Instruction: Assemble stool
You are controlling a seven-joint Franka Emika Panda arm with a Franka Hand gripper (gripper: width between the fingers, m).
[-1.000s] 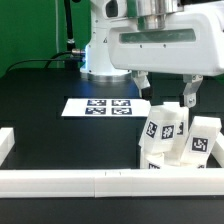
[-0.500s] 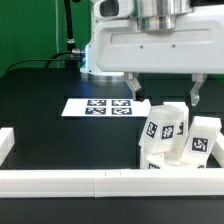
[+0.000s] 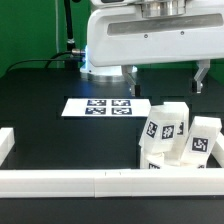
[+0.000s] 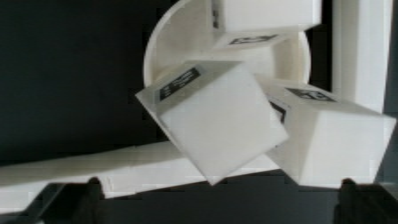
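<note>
Spread wide and empty, our gripper (image 3: 166, 74) has risen clear of the stool legs (image 3: 180, 138), which stand up from the round seat (image 4: 187, 60) near the tabletop's front rail (image 3: 110, 181); we judge every leg is seated in its socket.

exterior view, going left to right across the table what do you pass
marker board → leg nearer the exterior view's left → leg nearer its right; the white rail spans the whole front, so it has no place in the order.
</note>
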